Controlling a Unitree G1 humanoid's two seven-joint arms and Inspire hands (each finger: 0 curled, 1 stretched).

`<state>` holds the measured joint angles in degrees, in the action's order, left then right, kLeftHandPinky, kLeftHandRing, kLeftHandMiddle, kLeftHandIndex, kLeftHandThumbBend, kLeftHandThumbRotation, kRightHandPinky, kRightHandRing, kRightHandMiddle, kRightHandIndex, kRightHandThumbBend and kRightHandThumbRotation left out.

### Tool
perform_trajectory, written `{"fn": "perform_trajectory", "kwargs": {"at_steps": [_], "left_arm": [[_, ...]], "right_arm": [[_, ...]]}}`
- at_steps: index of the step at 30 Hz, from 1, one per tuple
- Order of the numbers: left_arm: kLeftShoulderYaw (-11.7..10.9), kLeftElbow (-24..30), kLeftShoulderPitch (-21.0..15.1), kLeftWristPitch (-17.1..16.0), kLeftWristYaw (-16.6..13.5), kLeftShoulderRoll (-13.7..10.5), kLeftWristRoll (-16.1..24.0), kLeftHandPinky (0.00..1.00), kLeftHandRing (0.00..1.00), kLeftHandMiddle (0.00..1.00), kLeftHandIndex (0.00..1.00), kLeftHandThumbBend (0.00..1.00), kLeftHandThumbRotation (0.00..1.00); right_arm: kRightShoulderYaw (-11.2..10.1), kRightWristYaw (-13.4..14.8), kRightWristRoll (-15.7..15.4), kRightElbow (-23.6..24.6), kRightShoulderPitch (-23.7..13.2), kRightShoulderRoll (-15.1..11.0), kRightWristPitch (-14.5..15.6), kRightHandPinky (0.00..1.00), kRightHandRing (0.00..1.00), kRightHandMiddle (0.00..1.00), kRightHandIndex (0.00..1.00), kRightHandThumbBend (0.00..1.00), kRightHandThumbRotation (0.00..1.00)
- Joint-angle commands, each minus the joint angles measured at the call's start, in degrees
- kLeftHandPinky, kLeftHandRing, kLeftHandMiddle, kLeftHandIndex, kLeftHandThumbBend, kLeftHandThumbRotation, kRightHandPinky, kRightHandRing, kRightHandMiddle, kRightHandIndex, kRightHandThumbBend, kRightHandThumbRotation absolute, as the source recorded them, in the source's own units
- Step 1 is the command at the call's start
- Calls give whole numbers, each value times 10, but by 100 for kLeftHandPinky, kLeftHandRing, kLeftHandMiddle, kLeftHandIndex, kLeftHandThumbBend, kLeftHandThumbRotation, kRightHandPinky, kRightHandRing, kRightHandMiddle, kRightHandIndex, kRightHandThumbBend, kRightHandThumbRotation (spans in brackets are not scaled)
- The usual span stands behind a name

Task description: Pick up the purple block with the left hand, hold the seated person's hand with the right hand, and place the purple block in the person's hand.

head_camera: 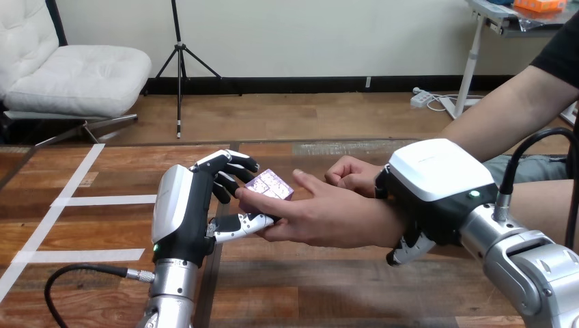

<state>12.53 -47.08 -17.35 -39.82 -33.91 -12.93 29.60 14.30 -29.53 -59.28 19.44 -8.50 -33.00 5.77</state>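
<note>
The left hand [194, 205] is open beside the purple block [270, 186], which the person's hand holds a little above the desk [307, 287]. The block sits against the fingertips of the person's hand [328, 217], which reaches in from the right with the palm turned sideways rather than up. The right hand [437, 179] lies over the person's wrist with a fingertip showing under it, so it looks closed round the wrist. To my eye the block is not yet in the palm. Done well, the left hand carries it over the fingers into the hollow by the thumb and lets go only once it rests there. The right hand should steady the wrist without squeezing. Released before the person holds it, the block would likely drop to the desk.
</note>
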Motion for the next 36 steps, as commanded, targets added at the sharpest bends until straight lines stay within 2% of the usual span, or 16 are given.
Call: {"fn": "perform_trajectory", "kwargs": {"at_steps": [1, 4, 10, 13, 36], "left_arm": [[-4, 31, -14, -10, 1, -2, 0, 38, 44, 52, 56, 68, 0], [-3, 31, -14, -13, -1, -1, 1, 38, 44, 52, 56, 68, 0], [-3, 33, -11, -13, 2, -1, 0, 38, 44, 52, 56, 68, 0], [-2, 31, -11, -18, 1, -2, 1, 39, 44, 52, 56, 68, 0], [-2, 44, -1, -13, 8, 4, 2, 38, 43, 51, 56, 68, 0]], "right_arm": [[11, 7, 5, 3, -43, 19, -10, 14, 20, 30, 50, 78, 0], [12, 2, 5, 4, -44, 23, -4, 13, 20, 30, 50, 77, 0], [15, 8, 3, 3, -46, 21, -11, 14, 21, 31, 49, 77, 0], [17, -1, 0, 6, -49, 23, -7, 15, 22, 31, 50, 76, 0], [20, -11, 0, 10, -51, 30, -8, 14, 21, 31, 50, 75, 0]]}}
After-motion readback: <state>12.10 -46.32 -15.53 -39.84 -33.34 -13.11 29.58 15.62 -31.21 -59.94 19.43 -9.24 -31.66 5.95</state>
